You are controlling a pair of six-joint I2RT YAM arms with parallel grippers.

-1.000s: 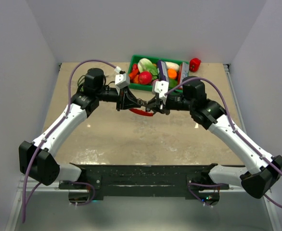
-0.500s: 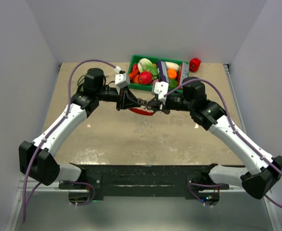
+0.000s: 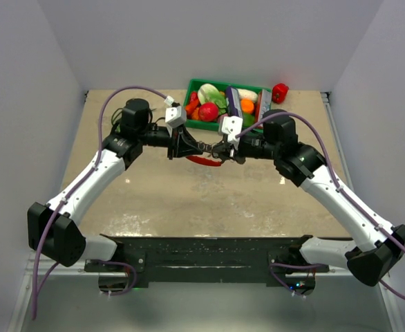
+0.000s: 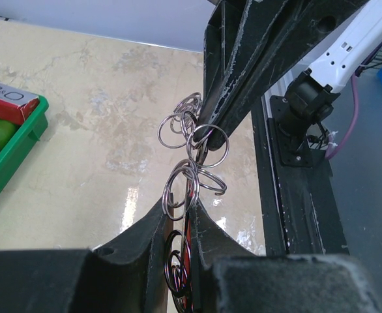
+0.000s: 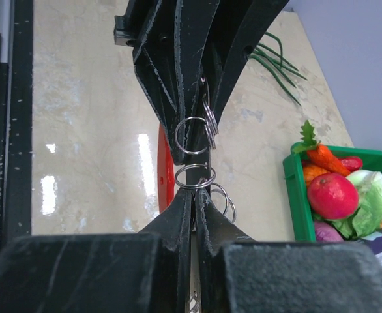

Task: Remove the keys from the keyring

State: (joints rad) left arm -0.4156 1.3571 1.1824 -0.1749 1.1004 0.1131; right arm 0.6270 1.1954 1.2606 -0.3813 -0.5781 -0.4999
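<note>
Keyring [image 3: 206, 147] sits in the middle of the top view, a short chain of thin silvery loops held above the table [image 3: 189, 200] between two claws that meet tip to tip. The left claw [image 4: 181, 210] is pressed together on the loops at one end; at the bottom of its wrist view several rings are wedged between its fingers. The right claw [image 5: 193, 192] is pinching a loop at the other end, its fingers nearly touching. A long red pepper lies on the table below the rings, partly hidden behind the fingers. Beyond the claws, toward the upper centre of the top view, a green basket [image 5: 291, 199] holds vegetables [image 3: 208, 111], with a small red object [image 3: 280, 92] just to its right.
</note>
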